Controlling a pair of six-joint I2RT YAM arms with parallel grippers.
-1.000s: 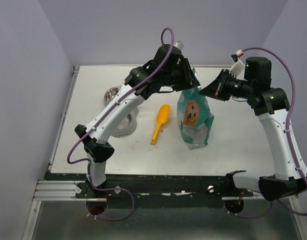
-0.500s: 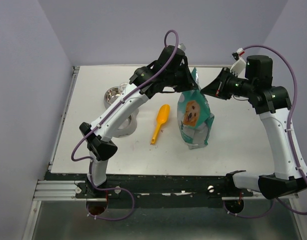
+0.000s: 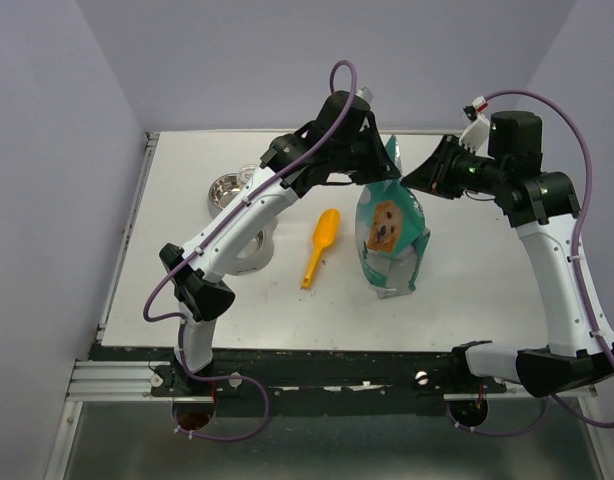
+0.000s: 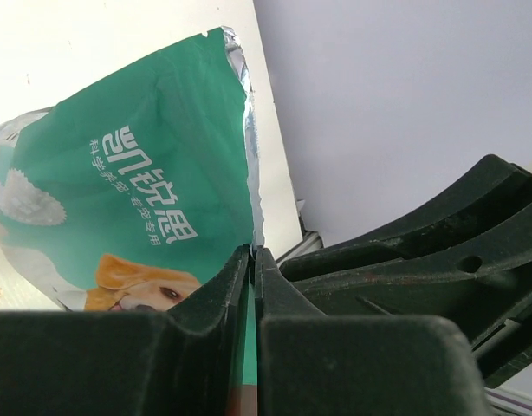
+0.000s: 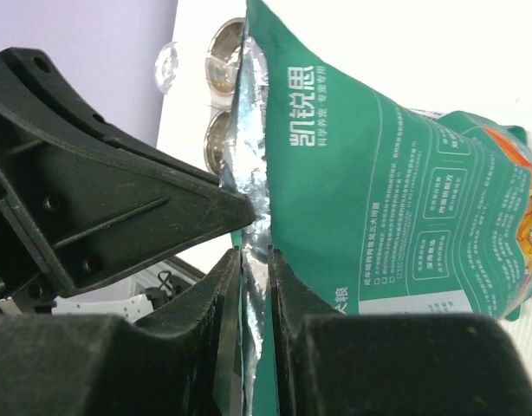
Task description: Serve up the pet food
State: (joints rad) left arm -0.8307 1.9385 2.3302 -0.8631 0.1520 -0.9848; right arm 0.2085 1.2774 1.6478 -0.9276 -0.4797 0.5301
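Note:
The teal-and-white bag (image 3: 390, 235) with a dog picture stands upright on the table at centre right. My left gripper (image 3: 392, 172) is shut on the bag's top edge from the left; in the left wrist view (image 4: 252, 251) its jaws pinch the foil rim of the bag (image 4: 119, 173). My right gripper (image 3: 405, 183) meets the same top edge from the right. In the right wrist view (image 5: 255, 251) its jaws stand close together with the foil lip of the bag (image 5: 405, 173) between them. No kibble shows; the pet food is hidden.
An orange scoop (image 3: 321, 246) lies on the table left of the bag. Two metal bowls (image 3: 224, 188) (image 3: 249, 250) sit at the left, partly under my left arm. They also show in the right wrist view (image 5: 224, 43).
My left arm barely moved at the bag's top edge. My right gripper stayed about where it was, at the bag's top. The scoop and bowls have not moved.

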